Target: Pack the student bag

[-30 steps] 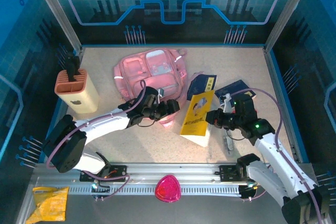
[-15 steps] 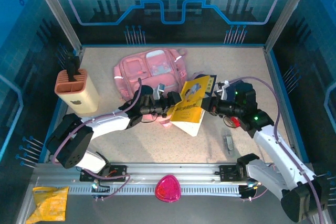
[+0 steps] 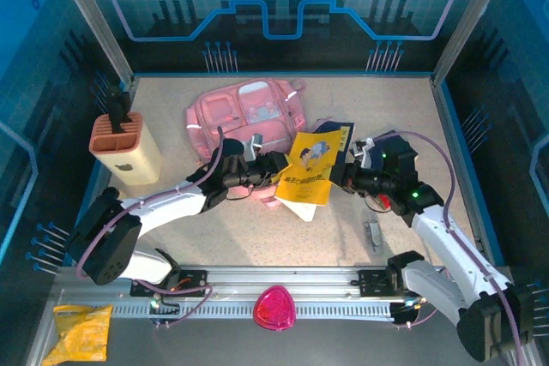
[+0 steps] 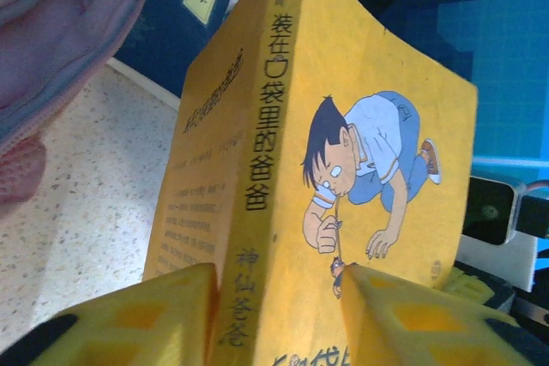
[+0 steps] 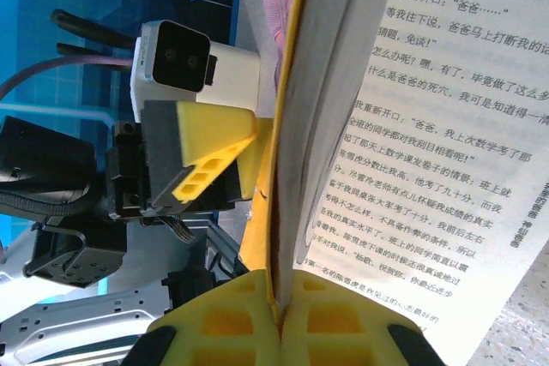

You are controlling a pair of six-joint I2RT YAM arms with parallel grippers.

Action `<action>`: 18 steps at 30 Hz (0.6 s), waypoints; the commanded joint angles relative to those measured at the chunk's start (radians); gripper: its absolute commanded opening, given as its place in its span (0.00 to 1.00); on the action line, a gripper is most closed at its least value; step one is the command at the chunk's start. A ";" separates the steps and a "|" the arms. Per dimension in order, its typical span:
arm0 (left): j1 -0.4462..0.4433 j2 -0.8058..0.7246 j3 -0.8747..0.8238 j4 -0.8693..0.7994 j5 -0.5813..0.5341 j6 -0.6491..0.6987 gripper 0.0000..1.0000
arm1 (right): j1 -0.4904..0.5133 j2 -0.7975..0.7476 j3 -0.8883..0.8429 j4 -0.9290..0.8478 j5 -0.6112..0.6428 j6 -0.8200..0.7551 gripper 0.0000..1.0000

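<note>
The pink student bag (image 3: 249, 113) lies at the back middle of the table, and its edge fills the upper left of the left wrist view (image 4: 60, 23). A yellow book (image 3: 309, 173) with a cartoon boy on its cover (image 4: 343, 126) hangs off the table between both grippers, just right of the bag. My left gripper (image 3: 276, 169) has its yellow fingers (image 4: 154, 315) closing on the book either side of the spine. My right gripper (image 3: 339, 176) is shut on the book's opposite edge (image 5: 279, 315), with the book's printed pages (image 5: 429, 169) fanned out beside it.
A beige and orange pen holder (image 3: 124, 147) stands at the left. A dark blue book (image 3: 330, 133) and another blue item (image 3: 382, 145) lie behind the yellow book. A small grey object (image 3: 375, 233) lies front right. A magenta rounded triangle (image 3: 274, 308) and a yellow packet (image 3: 81, 330) sit by the rail.
The right gripper lifted the yellow book off the table and carried it left toward the bag. The left gripper met it and is closing its open jaws on the spine.
</note>
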 commanded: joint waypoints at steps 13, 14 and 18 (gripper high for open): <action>-0.026 -0.028 0.082 -0.162 -0.009 0.137 0.08 | -0.003 0.029 -0.024 0.056 -0.034 -0.037 0.00; -0.026 -0.030 0.090 -0.172 -0.014 0.142 0.07 | -0.003 0.030 -0.026 0.044 -0.029 -0.046 0.00; -0.025 -0.037 0.125 -0.211 -0.025 0.160 0.02 | -0.007 0.019 -0.031 -0.003 -0.011 -0.077 0.06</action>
